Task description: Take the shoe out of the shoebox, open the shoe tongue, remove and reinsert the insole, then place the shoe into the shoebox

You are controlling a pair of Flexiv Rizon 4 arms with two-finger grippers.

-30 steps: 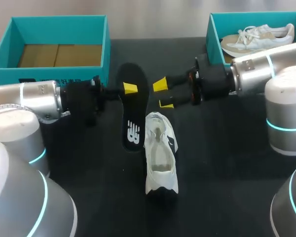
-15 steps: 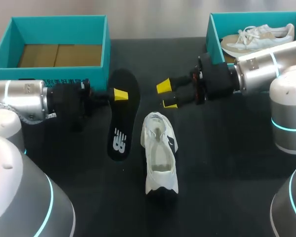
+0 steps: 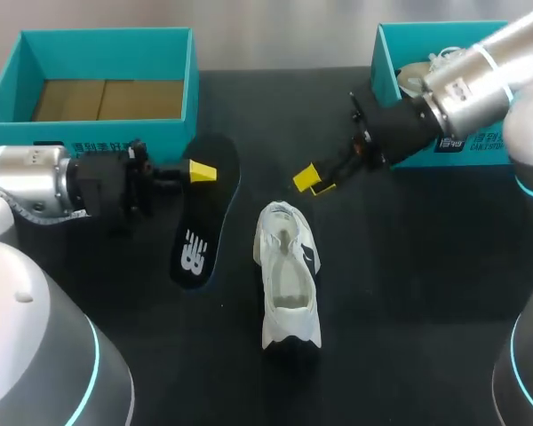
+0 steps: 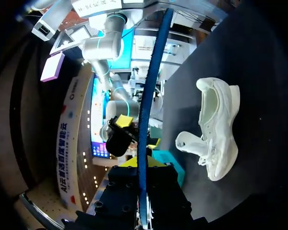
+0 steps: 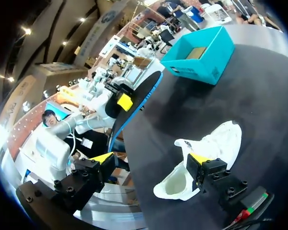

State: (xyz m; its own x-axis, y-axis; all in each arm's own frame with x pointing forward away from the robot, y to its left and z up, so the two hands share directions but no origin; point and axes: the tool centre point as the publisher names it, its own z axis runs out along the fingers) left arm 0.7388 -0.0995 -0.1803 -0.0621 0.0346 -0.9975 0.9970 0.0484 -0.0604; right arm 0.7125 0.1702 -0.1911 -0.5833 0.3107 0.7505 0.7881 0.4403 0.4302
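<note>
The white shoe [image 3: 289, 277] lies on the black table, its tongue end toward the boxes, its opening up. Left of it the black insole [image 3: 202, 217] hangs tilted, its toe end pinched in my left gripper [image 3: 200, 171], which is shut on it. In the left wrist view the insole [image 4: 145, 105] runs edge-on between the fingers, with the shoe [image 4: 215, 139] beside it. My right gripper [image 3: 314, 183] stands open above the table beyond the shoe's tongue end, holding nothing. The right wrist view shows that gripper [image 5: 151, 158] wide open over the shoe [image 5: 204, 152], the insole [image 5: 137, 100] farther ahead.
An empty teal shoebox [image 3: 98, 133] with a cardboard floor stands at the back left, close behind the left gripper. A second teal box [image 3: 386, 67] at the back right holds another pale shoe [image 3: 453, 67].
My left arm has drawn back to the left, carrying the insole away from the shoe. My right gripper has turned and pulled slightly toward the right box, staying open.
</note>
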